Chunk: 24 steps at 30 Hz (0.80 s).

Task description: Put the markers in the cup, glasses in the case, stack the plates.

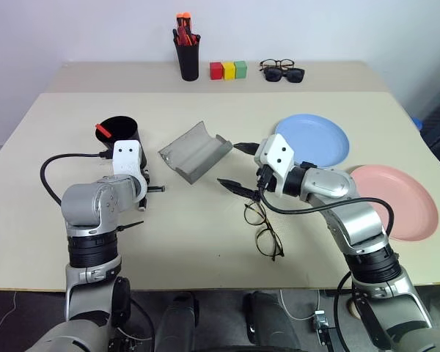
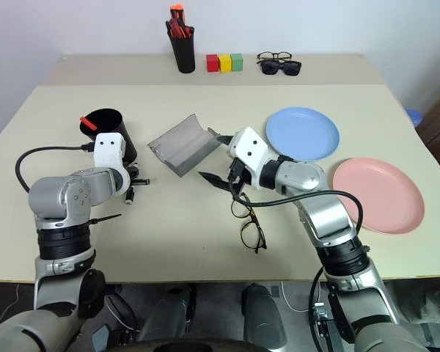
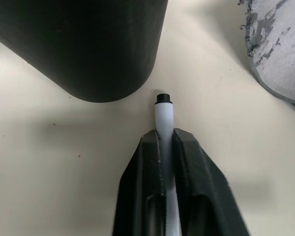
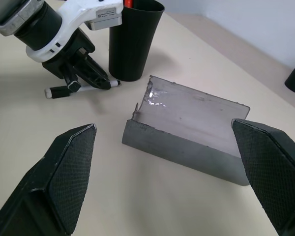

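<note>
table: the big cream flat table [image 1: 205, 249] holds everything. I use the wide black plastic cup [image 1: 121, 130] as my landmark.
pink plate: the round flat pink plate [image 1: 400, 199] lies far from the cup, at the right end of the table. It looks stiff and smooth, so I think it is best lifted by its rim.
blue plate: the round light blue plate [image 1: 315, 138] lies just beside the pink one, on the side nearer the cup. They are not stacked yet.
case: the grey hinged glasses case [image 1: 194, 150] lies open, near the cup, to its right. It looks hard and light.
cup: the black cup stands up. A red-ended pen [image 1: 103, 130] already pokes out of its top.
right gripper: the right gripper [image 4: 162, 162] hovers by the case, on the side away from the cup. Its two fingers are wide apart and hold nothing.
left gripper: the left gripper [image 3: 166, 147] is right in front of the cup. Its fingers are pressed together on the white pen.
glasses: the thin dark wire glasses [image 1: 264, 227] lie flat on the table, past the case from the cup, closer to the robot. They look bendy and easy to break. I would take them gently at the middle bridge.
white pen: the slim white marker with black ends [image 4: 81, 87] is held in the left gripper just beside the cup's bottom. It looks light, stiff and slippery. The middle is a good place to hold it.
</note>
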### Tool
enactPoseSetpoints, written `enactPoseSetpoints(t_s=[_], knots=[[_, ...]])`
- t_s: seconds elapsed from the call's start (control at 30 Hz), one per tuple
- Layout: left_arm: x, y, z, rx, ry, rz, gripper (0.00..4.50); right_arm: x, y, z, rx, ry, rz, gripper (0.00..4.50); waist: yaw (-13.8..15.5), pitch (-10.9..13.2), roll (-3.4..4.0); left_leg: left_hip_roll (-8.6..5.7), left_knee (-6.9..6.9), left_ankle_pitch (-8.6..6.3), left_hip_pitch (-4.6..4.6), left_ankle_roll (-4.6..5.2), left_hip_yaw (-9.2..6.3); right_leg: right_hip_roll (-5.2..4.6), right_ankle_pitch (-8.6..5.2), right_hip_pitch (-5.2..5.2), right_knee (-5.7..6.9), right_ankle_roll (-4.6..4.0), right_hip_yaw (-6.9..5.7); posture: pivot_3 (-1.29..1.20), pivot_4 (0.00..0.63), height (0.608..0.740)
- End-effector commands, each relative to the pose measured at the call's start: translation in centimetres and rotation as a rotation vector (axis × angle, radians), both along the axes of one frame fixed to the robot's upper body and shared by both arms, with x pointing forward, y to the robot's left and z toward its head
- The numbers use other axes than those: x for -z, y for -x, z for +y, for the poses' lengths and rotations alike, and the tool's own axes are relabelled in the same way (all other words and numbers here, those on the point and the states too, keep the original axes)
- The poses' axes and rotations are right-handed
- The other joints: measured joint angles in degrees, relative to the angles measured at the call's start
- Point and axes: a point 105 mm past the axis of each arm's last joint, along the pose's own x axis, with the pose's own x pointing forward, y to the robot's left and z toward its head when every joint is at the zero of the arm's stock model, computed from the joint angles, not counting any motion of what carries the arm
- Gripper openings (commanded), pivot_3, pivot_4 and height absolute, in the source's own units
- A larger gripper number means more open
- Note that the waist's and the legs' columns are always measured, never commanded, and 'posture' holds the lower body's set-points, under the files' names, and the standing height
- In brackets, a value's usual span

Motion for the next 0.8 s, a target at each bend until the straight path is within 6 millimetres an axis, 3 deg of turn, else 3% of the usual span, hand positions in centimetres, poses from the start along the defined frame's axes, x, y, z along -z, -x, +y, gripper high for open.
enactPoseSetpoints(t_s=[0.03, 0.17, 0.3, 0.4, 0.5, 0.6, 0.7, 0.8], knots=[[-1.0, 0.3, -1.0, 0.091, 0.03, -0.046, 0.06, -1.4, 0.6, 0.7, -0.035, -0.02, -0.057, 4.5, 0.0, 0.0, -0.01, 0.0, 0.0, 0.0, 0.0, 0.0, 0.0, 0.0, 0.0, 0.0, 0.0, 0.0, 0.0, 0.0, 0.15, 0.74], [-3.5, 1.2, -2.4, 0.266, 0.046, -0.17, 0.06, -1.5, 0.6, 0.7, -0.039, -0.018, -0.058, 4.5, -0.3, 0.0, -0.03, 0.01, -0.02, 0.0, -0.04, -0.01, 0.0, 0.0, 0.0, -0.06, 0.0, 0.0, 0.0, 0.0, 0.15, 0.74], [-10.7, 2.0, -4.1, 0.451, 0.116, -0.598, 0.06, -1.6, 0.4, 1.0, -0.046, -0.018, -0.064, 4.5, -0.3, 0.0, -0.02, 0.03, -0.04, 0.01, -0.05, -0.02, 0.0, 0.0, 0.0, -0.08, -0.01, -0.01, 0.01, 0.0, 0.15, 0.74], [-15.4, 2.6, -3.8, 0.454, 0.093, -0.89, 0.06, -2.0, 0.2, 1.4, -0.047, -0.029, -0.076, 4.5, -0.2, 0.0, -0.02, 0.02, -0.03, 0.02, -0.06, -0.04, 0.02, -0.02, 0.0, -0.07, -0.05, -0.01, 0.01, 0.0, 0.15, 0.74], [-18.5, 2.0, -1.8, 0.307, 0.085, -1.058, 0.06, -2.6, -0.1, 1.8, -0.04, -0.06, -0.09, 4.5, -0.2, 0.0, -0.02, 0.02, -0.03, 0.02, -0.06, -0.03, 0.03, -0.01, 0.0, -0.06, -0.06, -0.02, 0.01, 0.0, 0.15, 0.74], [-20.1, 1.2, 0.9, 0.124, -0.06, -1.153, 0.06, -3.0, -0.1, 2.3, -0.037, -0.086, -0.1, 4.5, -0.3, 0.0, -0.03, 0.02, -0.02, 0.02, -0.05, -0.03, 0.03, -0.01, 0.0, -0.06, -0.06, -0.01, 0.01, 0.0, 0.15, 0.74], [-19.4, 0.0, 2.7, 0.021, -0.187, -1.163, 0.06, -3.5, 0.0, 3.1, -0.038, -0.125, -0.108, 4.5, -0.4, 0.0, -0.02, 0.02, -0.04, 0.02, -0.05, -0.02, 0.03, 0.01, 0.0, -0.06, -0.04, -0.01, 0.01, 0.0, 0.15, 0.74], [-18.2, -1.0, 3.0, 0.001, -0.214, -1.154, 0.06, -3.7, 0.0, 3.8, -0.034, -0.155, -0.111, 4.5, -0.3, 0.0, -0.03, 0.02, -0.02, 0.02, -0.06, -0.02, 0.03, 0.02, 0.0, -0.07, -0.04, 0.0, 0.01, 0.0, 0.15, 0.74]])
